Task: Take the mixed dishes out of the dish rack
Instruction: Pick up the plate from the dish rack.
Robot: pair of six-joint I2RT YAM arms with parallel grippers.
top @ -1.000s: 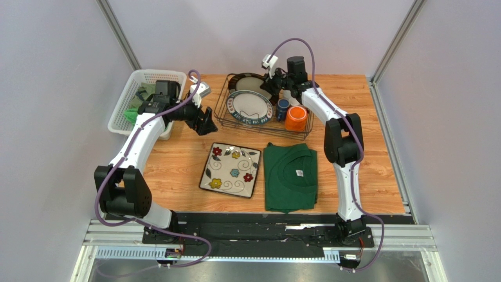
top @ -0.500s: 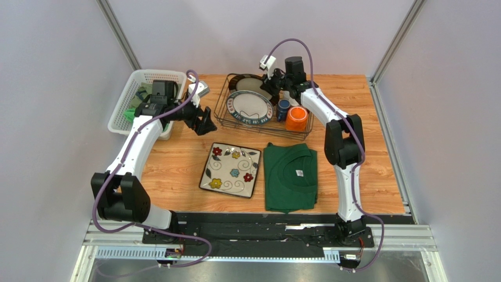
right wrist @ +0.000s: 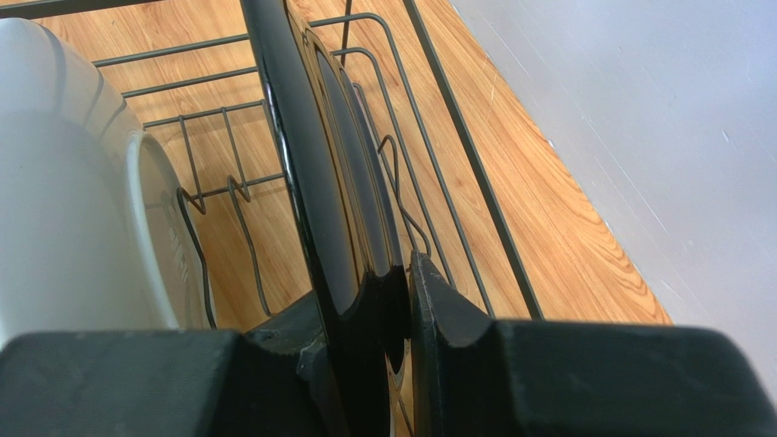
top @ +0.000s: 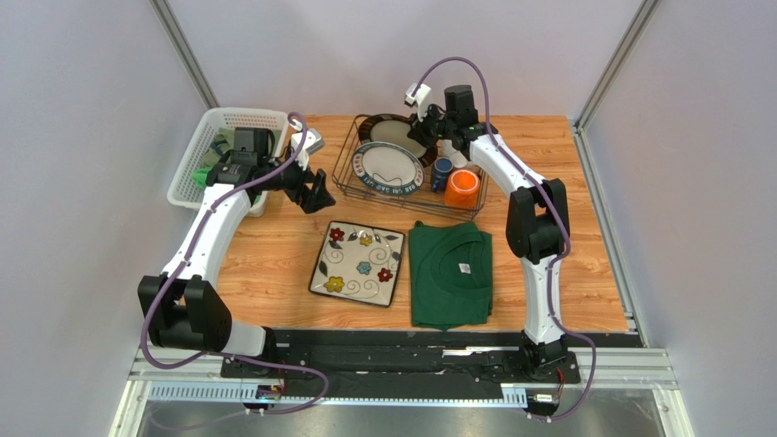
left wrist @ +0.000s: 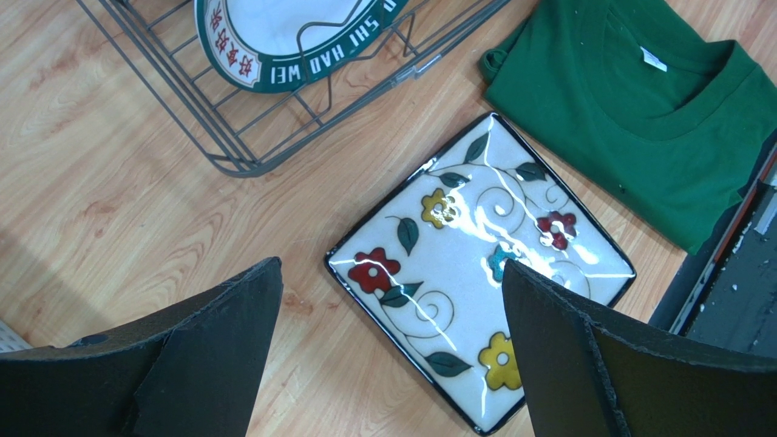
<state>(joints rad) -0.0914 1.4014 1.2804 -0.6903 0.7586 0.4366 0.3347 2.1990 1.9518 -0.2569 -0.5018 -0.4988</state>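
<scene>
the step in hand is lifting a round plate out of the dark thin-wire dish rack (left wrist: 239, 137), which sits at 12 o'clock on the wooden table (top: 274, 246). the right gripper (right wrist: 388, 291) is clenched on the rim of the round glossy black plate (right wrist: 328, 182), which stands on edge among the wavy dividers at the rack's back. next, i judge, it needs a straight pull clear of the wires, then a carry toward 6 o'clock. the left gripper (left wrist: 390, 269) is spread wide and holds nothing, hanging over the table at the rack's 8 o'clock.

counted:
- two round plates in the rack: the black one and a green-rimmed white plate (top: 388, 167)
- at least three cups in the rack: a dark blue mug (top: 441, 171), an orange mug (top: 462, 187) and a white cup
- one square white flower-patterned plate (top: 357, 264), flat on the table at the rack's 6 o'clock
- one folded green t-shirt (top: 450, 273) at that plate's 3 o'clock
- one white perforated plastic basket (top: 205, 155) at the rack's 9 o'clock

i cannot pick out a white bowl for sure.
</scene>
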